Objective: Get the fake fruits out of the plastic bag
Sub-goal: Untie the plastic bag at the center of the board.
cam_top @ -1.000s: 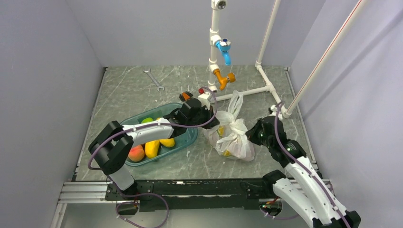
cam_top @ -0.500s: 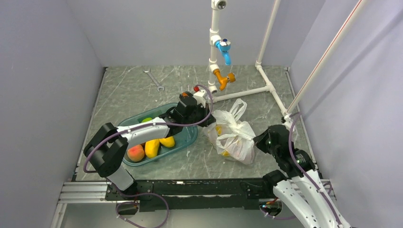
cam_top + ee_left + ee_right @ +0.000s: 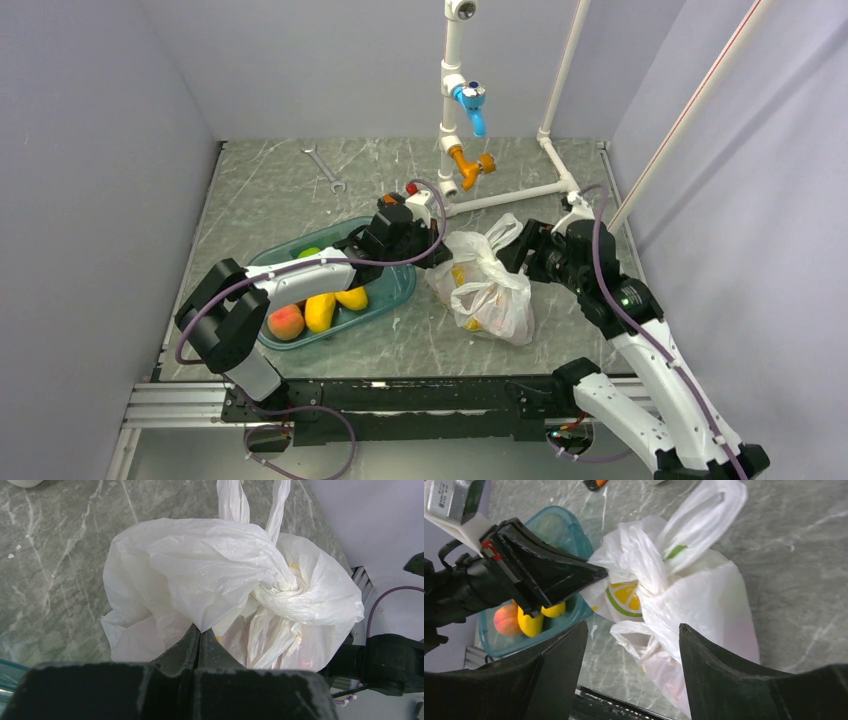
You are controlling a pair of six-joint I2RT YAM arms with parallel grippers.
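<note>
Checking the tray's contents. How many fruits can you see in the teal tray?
4: a peach at the near end, two yellow fruits beside it, a green one at the far rim. The left arm covers part of the tray, so more may be hidden.

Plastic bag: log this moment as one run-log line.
left claw: shut on plastic bag | right claw: open, beside bag | bag: beside teal tray

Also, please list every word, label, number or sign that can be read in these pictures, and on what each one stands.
No text is legible.
plastic bag: printed yellow citrus slice in a green ring, no letters visible.
white label on the left arm: small print, too blurred to read.
</note>
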